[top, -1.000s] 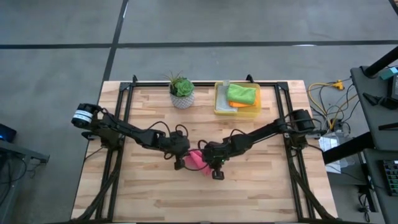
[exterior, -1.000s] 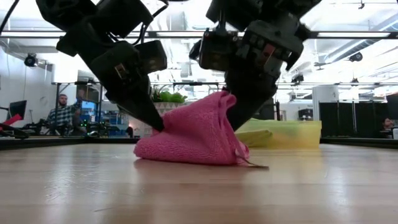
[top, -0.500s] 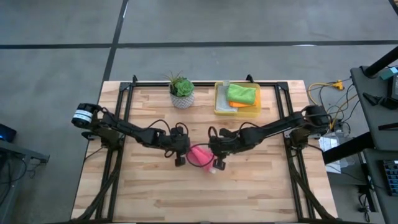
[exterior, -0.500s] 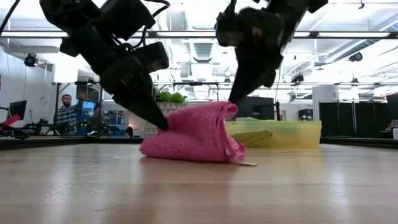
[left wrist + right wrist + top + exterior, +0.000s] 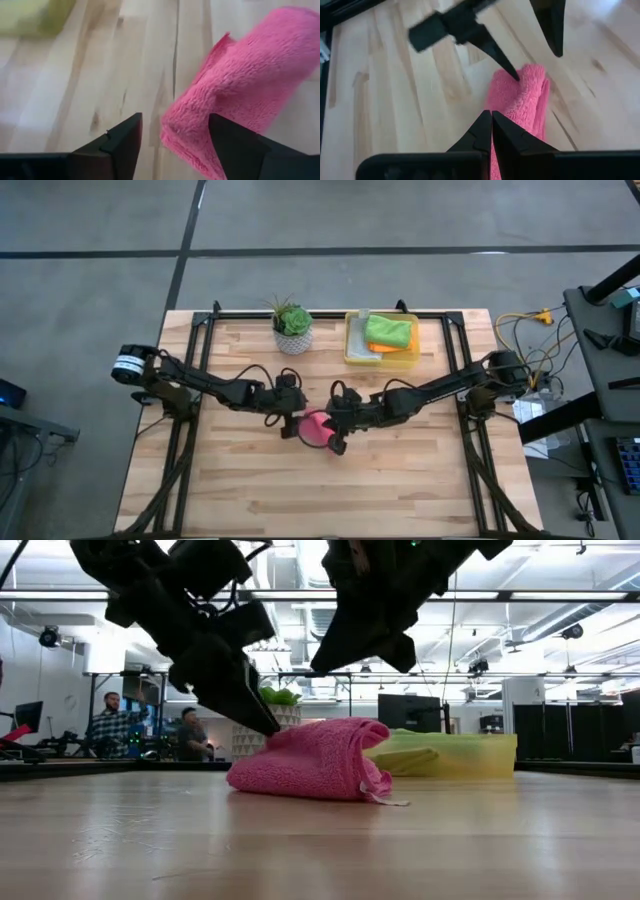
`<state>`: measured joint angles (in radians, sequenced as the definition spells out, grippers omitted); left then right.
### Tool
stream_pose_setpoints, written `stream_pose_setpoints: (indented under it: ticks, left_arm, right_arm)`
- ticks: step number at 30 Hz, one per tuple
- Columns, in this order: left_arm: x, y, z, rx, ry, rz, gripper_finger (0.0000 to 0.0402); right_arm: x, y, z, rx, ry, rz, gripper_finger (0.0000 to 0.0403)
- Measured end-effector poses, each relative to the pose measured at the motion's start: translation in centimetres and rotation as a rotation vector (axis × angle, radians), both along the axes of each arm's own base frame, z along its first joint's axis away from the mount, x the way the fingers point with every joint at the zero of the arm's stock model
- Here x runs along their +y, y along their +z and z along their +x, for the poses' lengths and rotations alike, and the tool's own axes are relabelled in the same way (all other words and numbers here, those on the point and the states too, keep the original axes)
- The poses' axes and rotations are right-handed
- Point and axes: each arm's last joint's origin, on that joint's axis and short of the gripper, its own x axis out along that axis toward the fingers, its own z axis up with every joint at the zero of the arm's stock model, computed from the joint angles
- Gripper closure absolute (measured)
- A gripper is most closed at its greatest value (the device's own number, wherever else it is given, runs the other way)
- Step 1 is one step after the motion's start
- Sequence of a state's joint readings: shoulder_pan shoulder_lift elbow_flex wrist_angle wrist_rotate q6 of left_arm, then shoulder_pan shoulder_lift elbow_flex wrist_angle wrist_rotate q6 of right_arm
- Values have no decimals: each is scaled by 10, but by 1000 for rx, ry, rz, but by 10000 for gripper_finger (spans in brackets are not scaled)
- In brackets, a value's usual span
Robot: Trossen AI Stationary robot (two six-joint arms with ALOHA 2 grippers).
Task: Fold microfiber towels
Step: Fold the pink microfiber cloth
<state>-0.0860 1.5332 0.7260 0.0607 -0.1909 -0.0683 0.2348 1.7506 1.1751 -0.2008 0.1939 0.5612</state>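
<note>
The right gripper [image 5: 491,131] is seen with its fingers together and empty, raised just above the pink towel [image 5: 317,428], which it touched a second ago; the fold is thus clear of it. The left gripper [image 5: 172,137] is held apart, its fingers low at the towel's 9 o'clock edge. The towel is left as a rolled bundle at mid-table, its long axis judged to run from 10 to 4 o'clock. At 1 o'clock, the yellow bin [image 5: 352,355] is seen holding the green towel [image 5: 389,331].
</note>
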Motion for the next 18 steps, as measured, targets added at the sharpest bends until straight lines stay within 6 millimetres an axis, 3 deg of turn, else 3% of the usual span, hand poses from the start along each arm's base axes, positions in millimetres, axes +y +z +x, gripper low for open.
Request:
stream_pose_setpoints:
  ticks: [8,12,18]
  left_arm:
    - [-15,12,-4,-37,-437,58,197]
    - [-19,13,-4,-43,-497,86,218]
    - [-19,20,1,-72,-516,114,243]
  right_arm:
    - [17,-26,11,-2,-46,88,394]
    - [18,-36,14,14,-99,149,394]
    - [31,-30,12,-28,-48,4,371]
